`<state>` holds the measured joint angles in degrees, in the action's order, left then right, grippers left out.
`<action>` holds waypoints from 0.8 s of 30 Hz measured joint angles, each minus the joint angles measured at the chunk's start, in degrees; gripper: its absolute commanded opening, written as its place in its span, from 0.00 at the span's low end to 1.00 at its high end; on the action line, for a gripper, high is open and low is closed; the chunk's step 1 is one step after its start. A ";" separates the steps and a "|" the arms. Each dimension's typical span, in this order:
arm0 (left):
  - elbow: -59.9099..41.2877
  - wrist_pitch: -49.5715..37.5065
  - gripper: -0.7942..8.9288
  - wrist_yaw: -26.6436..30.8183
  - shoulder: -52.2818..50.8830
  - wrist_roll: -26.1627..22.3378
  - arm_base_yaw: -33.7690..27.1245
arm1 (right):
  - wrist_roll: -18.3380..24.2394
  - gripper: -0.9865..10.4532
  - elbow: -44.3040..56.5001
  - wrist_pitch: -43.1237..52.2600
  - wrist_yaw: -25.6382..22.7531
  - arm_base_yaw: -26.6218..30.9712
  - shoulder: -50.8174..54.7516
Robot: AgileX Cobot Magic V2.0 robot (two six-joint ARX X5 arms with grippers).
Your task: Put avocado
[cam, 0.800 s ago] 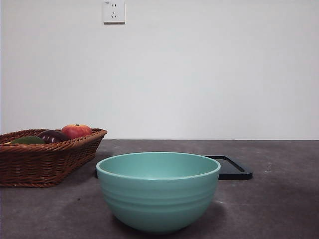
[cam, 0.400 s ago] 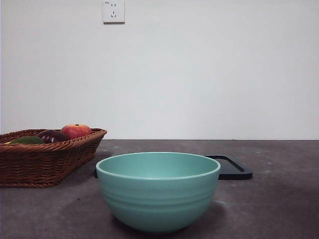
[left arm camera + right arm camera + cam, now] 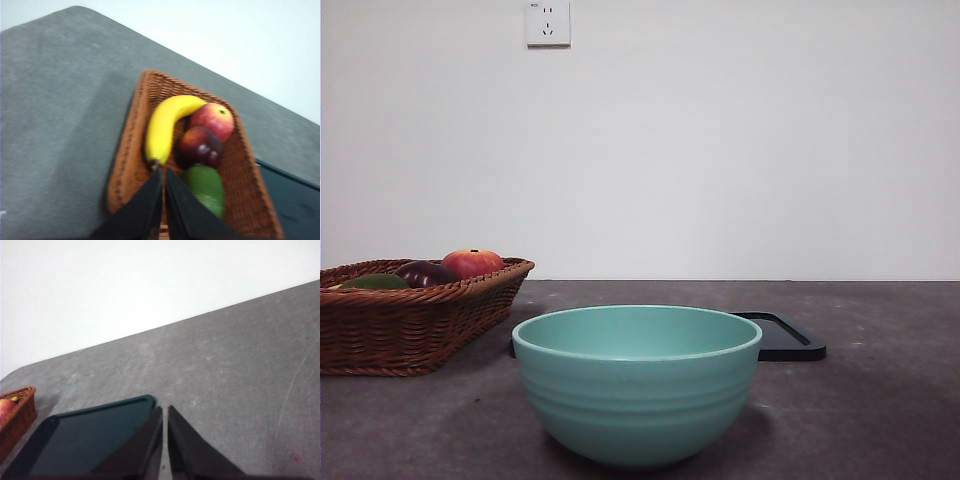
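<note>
Avocado [image 3: 205, 187] sits in the wicker basket [image 3: 125, 160] at the bench's left side, in the basket end nearest the left claw [image 3: 163, 172]. It touches the dark purple fruit [image 3: 201, 146], with the red fruit [image 3: 212, 120] beyond that and the banana [image 3: 167, 122] alongside. Left claw is clenched, the 2 jaws nearly meeting at the tips, holding nothing, hanging short of the basket's near end. In the left wrist view the avocado lies just to one side of the jaw line, not between the jaws; its long axis runs roughly parallel to them. Right claw [image 3: 165, 412] is also clenched and empty, short of the dark tray [image 3: 95, 432], well apart from the basket. Teal bowl [image 3: 637, 383] stands empty in front. Judgement: left arm is the nearer one; the pick calls for releasing the jaws, a reach forward and a small sideways shift to straddle the avocado across its short axis.
</note>
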<state>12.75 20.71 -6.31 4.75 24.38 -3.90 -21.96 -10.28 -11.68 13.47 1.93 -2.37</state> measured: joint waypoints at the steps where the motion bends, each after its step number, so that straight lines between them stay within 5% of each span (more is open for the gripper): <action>1: 1.20 0.66 0.09 -0.94 1.09 0.17 0.00 | 0.00 0.09 -1.46 -0.98 0.02 0.00 -0.90; 7: 10.08 5.55 0.09 -7.89 9.92 -0.96 0.00 | 0.66 0.09 -11.23 -6.25 4.52 0.00 -8.92; 18: 29.05 19.06 0.09 -23.87 30.08 -11.23 0.68 | 6.91 0.09 -30.53 -21.03 23.80 -2.25 -33.24; 24: 35.78 28.02 0.09 -29.51 37.73 -16.11 3.98 | 13.18 0.09 -39.65 -31.30 25.55 -8.72 -42.88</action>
<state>48.53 48.73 -35.81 42.48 8.27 0.08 -8.78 -49.93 -42.98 39.03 -6.79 -45.25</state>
